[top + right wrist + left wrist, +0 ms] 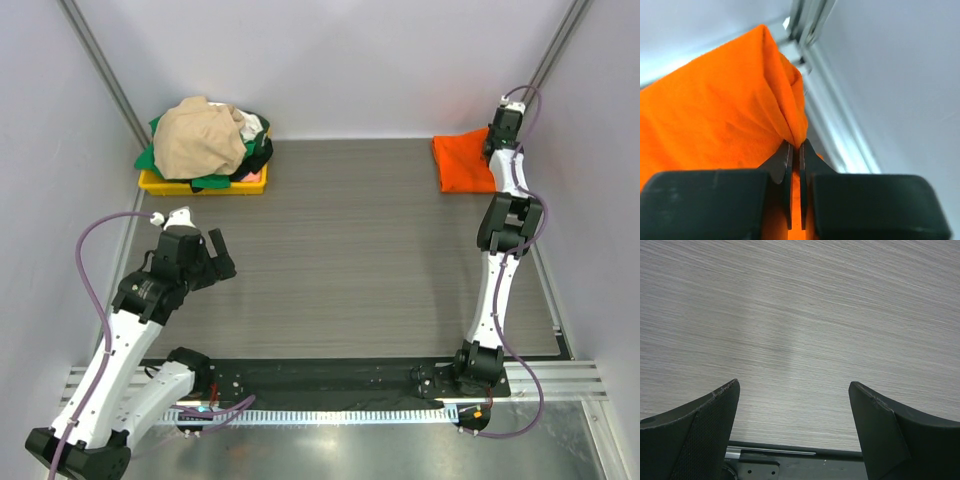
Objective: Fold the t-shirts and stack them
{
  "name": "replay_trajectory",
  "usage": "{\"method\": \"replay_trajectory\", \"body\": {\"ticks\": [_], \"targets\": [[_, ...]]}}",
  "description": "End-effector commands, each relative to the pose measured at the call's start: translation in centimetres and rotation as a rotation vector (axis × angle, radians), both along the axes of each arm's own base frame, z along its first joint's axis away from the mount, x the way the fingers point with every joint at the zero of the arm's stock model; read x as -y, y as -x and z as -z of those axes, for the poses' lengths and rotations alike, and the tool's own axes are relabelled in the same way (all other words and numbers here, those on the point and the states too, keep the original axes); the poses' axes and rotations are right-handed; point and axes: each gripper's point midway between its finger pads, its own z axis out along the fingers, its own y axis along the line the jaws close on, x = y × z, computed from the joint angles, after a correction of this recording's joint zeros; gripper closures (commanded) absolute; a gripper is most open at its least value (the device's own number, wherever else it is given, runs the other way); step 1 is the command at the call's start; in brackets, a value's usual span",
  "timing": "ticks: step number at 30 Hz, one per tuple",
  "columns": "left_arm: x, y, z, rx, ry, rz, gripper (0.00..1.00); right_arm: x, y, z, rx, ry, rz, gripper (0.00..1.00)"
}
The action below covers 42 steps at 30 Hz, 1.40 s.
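Observation:
The orange t-shirt lies folded at the table's far right corner. My right gripper is at its right edge, shut on a fold of the orange cloth; the right wrist view shows the jaws pinching it. A heap of t-shirts sits at the far left: a beige one on top, dark green, white and black beneath. My left gripper hangs open and empty over bare table at the near left, its fingers wide apart.
A yellow plastic bin holds the heap at the far left. Grey walls and a metal frame post close in behind the orange shirt. The black base rail runs along the near edge of the wood-grain table.

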Motion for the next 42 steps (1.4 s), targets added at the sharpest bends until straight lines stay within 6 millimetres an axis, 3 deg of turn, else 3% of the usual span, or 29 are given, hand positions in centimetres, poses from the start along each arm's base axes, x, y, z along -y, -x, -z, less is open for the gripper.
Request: {"method": "replay_trajectory", "body": {"ticks": [1,2,3,4,6,7,9,10,13,14,17,19,20,21,22,23,24,25,26,29,30,31,32,33,36,37,38,40,42], "targets": [[-0.2,-0.8,-0.8,0.046,-0.004,-0.013,0.10,2.8,-2.5,-5.5,0.208,0.121,0.080,0.91],[-0.2,-0.8,-0.8,0.049,-0.003,-0.013,0.10,3.4,-2.4,-6.4,0.233,0.136,0.115,0.85],[-0.2,-0.7,-0.8,0.049,-0.002,-0.012,0.10,3.6,-2.3,-7.1,0.254,0.136,0.131,0.52],[-0.3,-0.8,-0.8,0.052,-0.002,-0.014,0.10,3.6,-2.3,-7.7,0.278,0.125,0.145,0.32],[-0.3,-0.8,-0.9,0.054,0.001,-0.015,0.10,3.4,-2.1,-7.9,0.300,0.102,0.165,0.10],[-0.3,-0.8,-0.9,0.052,0.001,-0.016,0.10,3.4,-1.8,-9.7,0.333,0.092,0.185,0.03],[-0.3,-0.8,-1.0,0.056,0.004,-0.014,0.10,3.0,-1.1,-10.3,0.351,0.046,0.199,0.02],[-0.4,-0.7,-1.1,0.060,0.005,-0.015,0.10,2.5,-0.6,-13.5,0.405,0.030,0.201,0.02],[-0.2,-0.7,-1.3,0.072,0.014,-0.006,0.09,0.1,0.4,-14.4,0.420,-0.054,0.172,0.02],[-0.2,-0.7,-1.4,0.072,0.015,-0.001,0.09,-1.0,1.1,-17.9,0.475,-0.072,0.159,0.02],[-0.2,-0.7,-1.6,0.073,0.021,0.002,0.09,-5.8,3.5,-22.4,0.503,-0.111,0.079,0.01],[-0.1,-0.7,-1.5,0.068,0.023,0.010,0.09,-9.0,5.1,-23.6,0.495,-0.138,0.016,0.01],[-0.1,-0.8,-1.4,0.063,0.020,0.006,0.08,-11.6,6.4,-21.6,0.437,-0.157,-0.023,0.01],[-0.2,-0.8,-1.4,0.063,0.019,0.005,0.08,-13.2,8.5,-24.5,0.491,-0.186,-0.034,0.01],[-0.2,-0.8,-1.3,0.060,0.018,0.001,0.08,-14.5,10.0,-24.6,0.489,-0.210,-0.049,0.01],[-0.2,-0.9,-1.4,0.059,0.022,0.001,0.08,-17.6,11.5,-21.2,0.417,-0.263,-0.114,0.01],[-0.1,-0.8,-1.4,0.060,0.024,0.006,0.08,-18.6,13.8,-23.5,0.477,-0.325,-0.117,0.01],[-0.1,-0.8,-1.5,0.062,0.027,0.007,0.08,-21.4,15.8,-19.6,0.393,-0.380,-0.171,0.00],[0.0,-0.8,-1.5,0.064,0.029,0.013,0.09,-24.3,17.2,-18.7,0.374,-0.413,-0.225,0.00],[0.1,-0.7,-2.0,0.090,0.039,0.022,0.08,-29.0,22.7,-15.6,0.356,-0.442,-0.328,0.00],[0.0,-0.7,-2.1,0.097,0.037,0.019,0.08,-32.6,24.7,-14.6,0.323,-0.458,-0.411,0.00],[0.0,-0.6,-2.2,0.098,0.039,0.020,0.09,-33.8,26.4,-15.0,0.335,-0.465,-0.450,0.00],[-0.1,-0.5,-2.2,0.101,0.041,0.020,0.09,-34.7,28.5,-12.3,0.262,-0.475,-0.461,0.00],[-0.1,-0.5,-2.3,0.107,0.041,0.020,0.08,-37.2,30.7,-11.7,0.229,-0.495,-0.514,0.00],[-0.6,-0.3,-2.6,0.122,0.036,-0.006,0.08,-38.7,36.0,-9.7,0.190,-0.594,-0.516,0.00],[-0.8,-0.1,-3.0,0.136,0.036,-0.012,0.08,-39.9,38.8,-7.2,0.134,-0.608,-0.545,0.00],[-0.9,0.0,-3.2,0.147,0.036,-0.015,0.09,-40.3,40.3,-8.0,0.168,-0.671,-0.556,0.00],[-1.3,0.3,-3.5,0.165,0.035,-0.040,0.07,-41.5,43.8,-5.5,0.117,-0.689,-0.589,0.00],[-1.3,0.4,-4.1,0.208,0.047,-0.033,0.06,-41.3,45.4,-5.4,0.127,-0.692,-0.582,0.00]]}}
